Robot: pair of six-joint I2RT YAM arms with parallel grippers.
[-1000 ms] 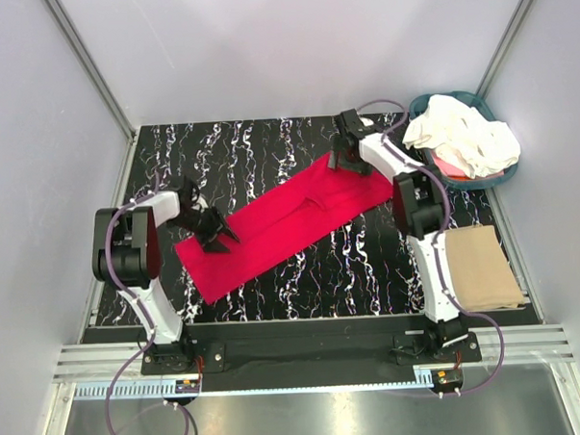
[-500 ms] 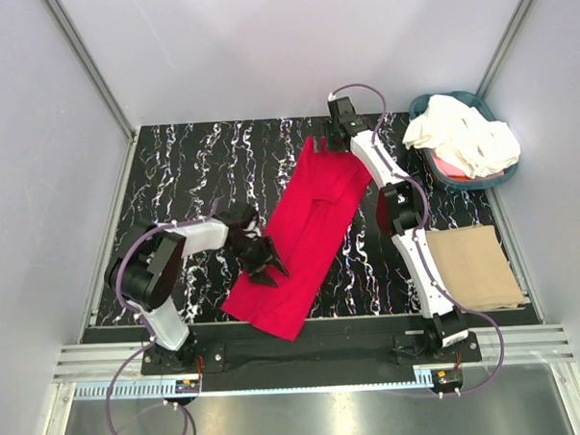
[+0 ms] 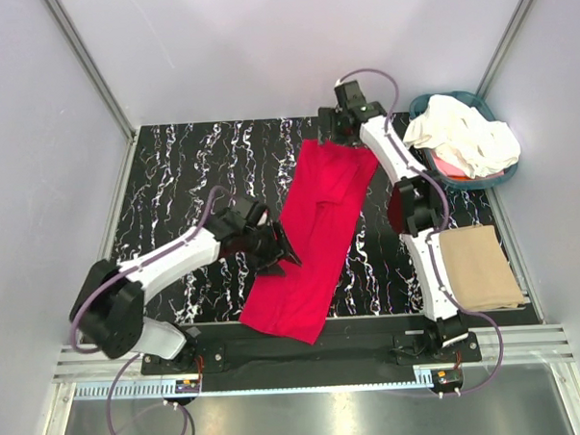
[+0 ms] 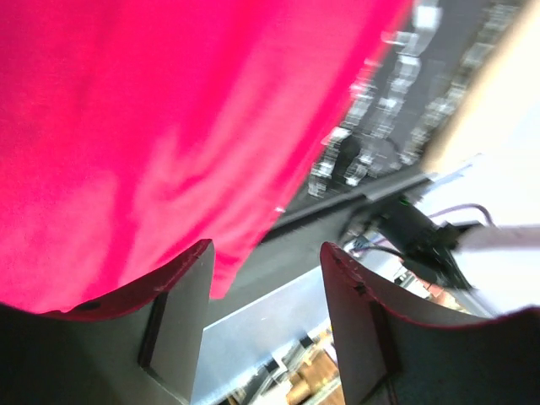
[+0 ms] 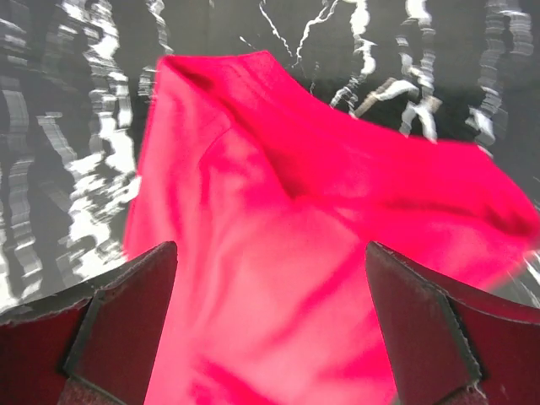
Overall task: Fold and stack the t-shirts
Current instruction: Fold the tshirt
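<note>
A red t-shirt (image 3: pixel 314 226), folded into a long strip, lies on the black marbled table (image 3: pixel 191 164) from the far middle to the near edge. My left gripper (image 3: pixel 280 257) is at the strip's left edge, near its middle. In the left wrist view its jaws (image 4: pixel 266 295) are open with nothing between them and the red cloth (image 4: pixel 169 126) lies just beyond the fingertips. My right gripper (image 3: pixel 329 131) is at the strip's far end. In the right wrist view it (image 5: pixel 270 337) is wide open above the red cloth (image 5: pixel 295 253).
A folded tan shirt (image 3: pixel 480 267) lies at the near right of the table. A teal basket (image 3: pixel 422 105) with white shirts (image 3: pixel 460 138) stands at the far right. The red strip's near end reaches the table's front edge (image 3: pixel 304 325).
The red strip has swung from a diagonal lie to nearly straight toward the near edge. My left gripper moved right and nearer with it. My right gripper stayed at the far end.
</note>
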